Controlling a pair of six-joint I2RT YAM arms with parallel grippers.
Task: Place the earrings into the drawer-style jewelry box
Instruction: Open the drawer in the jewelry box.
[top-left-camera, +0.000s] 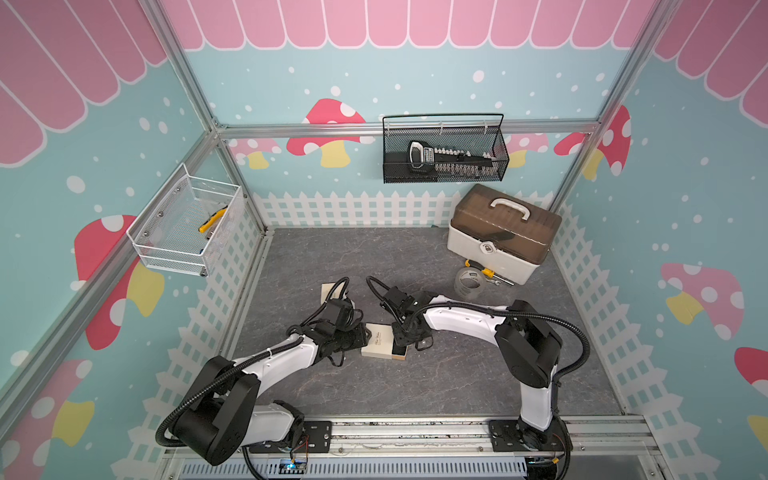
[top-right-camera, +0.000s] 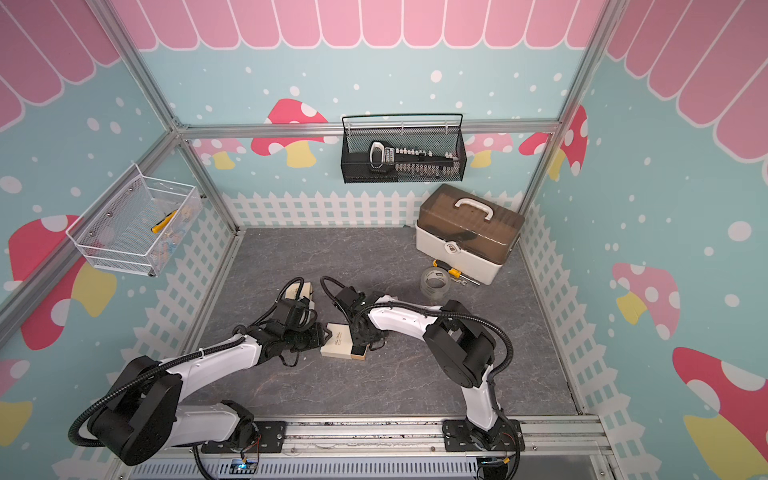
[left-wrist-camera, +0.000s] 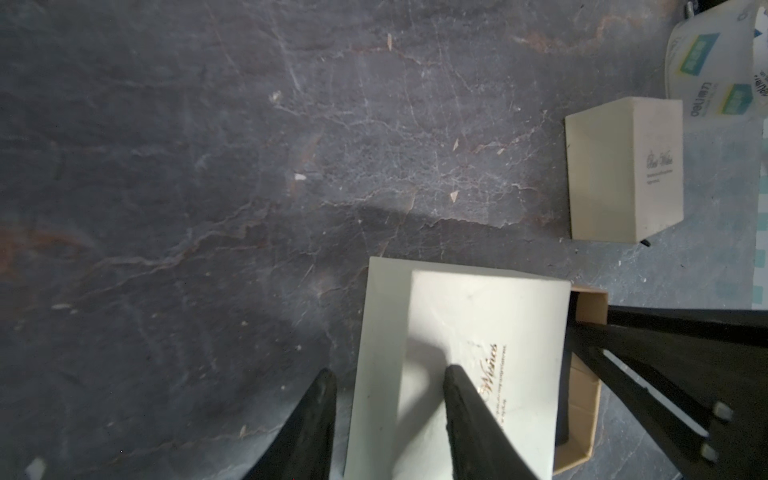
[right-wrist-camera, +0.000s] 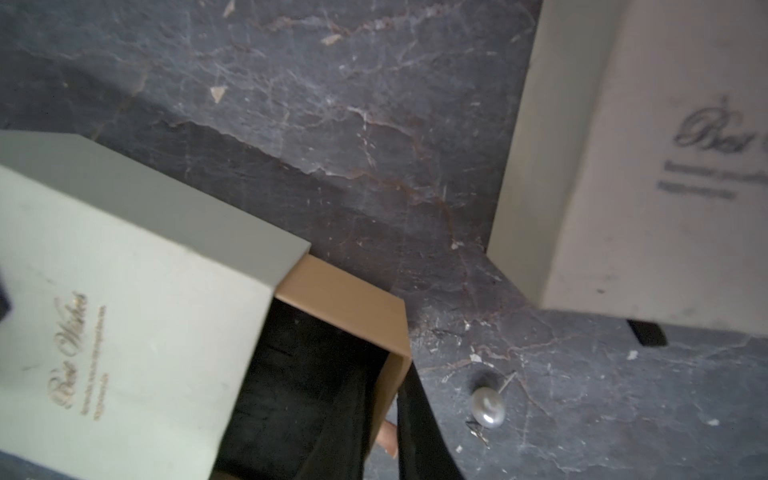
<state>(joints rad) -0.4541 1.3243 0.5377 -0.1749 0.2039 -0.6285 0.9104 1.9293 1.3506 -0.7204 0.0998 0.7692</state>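
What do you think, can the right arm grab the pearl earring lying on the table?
Probably yes, once it lets go. The earring lies on bare table beside the right gripper, with nothing between them. But that gripper looks pinched on the front wall of the drawer, so it is busy for now.

Both my arms were bent in toward the jewelry box (top-right-camera: 338, 343), a small cream box lying flat on the grey table (top-right-camera: 415, 382). My left gripper (top-right-camera: 322, 332) was right up against the box's left end. My right gripper (top-right-camera: 360, 336) was down at its other end, where the drawer (top-right-camera: 360, 353) stuck out a little. Behind the box, on my left, sat another little cream box (top-right-camera: 306, 289), partly hidden by my cable. Far behind the box, on my right, were a roll of tape (top-right-camera: 432, 274), a yellow screwdriver (top-right-camera: 454, 273) and a big toolbox (top-right-camera: 469, 241).
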